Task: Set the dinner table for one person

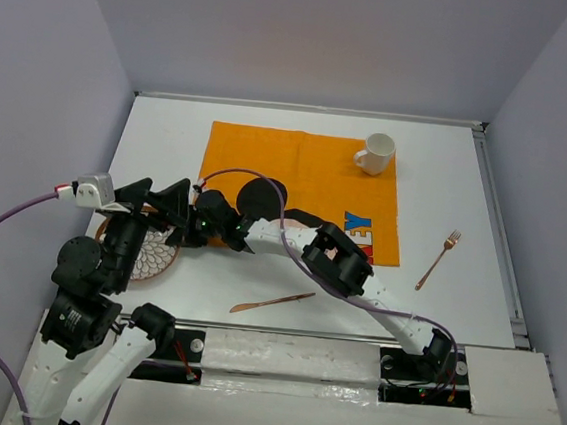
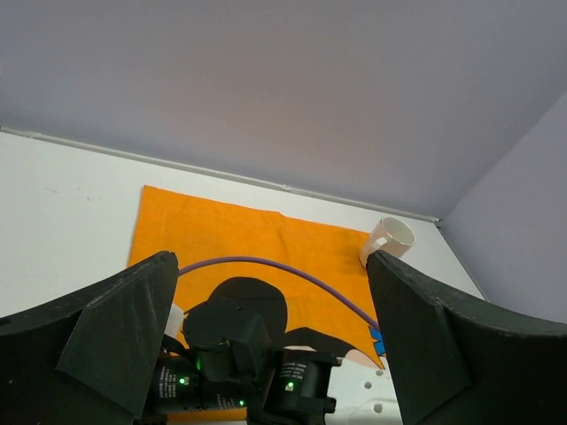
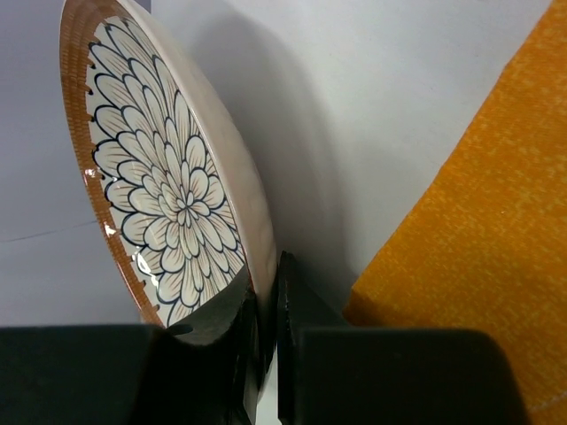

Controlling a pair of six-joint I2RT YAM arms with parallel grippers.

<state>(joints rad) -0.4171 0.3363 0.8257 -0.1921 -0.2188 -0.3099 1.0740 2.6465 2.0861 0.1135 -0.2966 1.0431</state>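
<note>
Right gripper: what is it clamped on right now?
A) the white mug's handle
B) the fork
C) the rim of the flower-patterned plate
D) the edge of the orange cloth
C: in the right wrist view the right gripper pinches the rim of the flower-patterned plate between its jaws, with the orange cloth lying off to one side, not in the grip.

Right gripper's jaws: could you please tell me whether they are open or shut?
Shut on the plate: in the right wrist view the right gripper has its jaws pinching the plate's rim from both sides.
</note>
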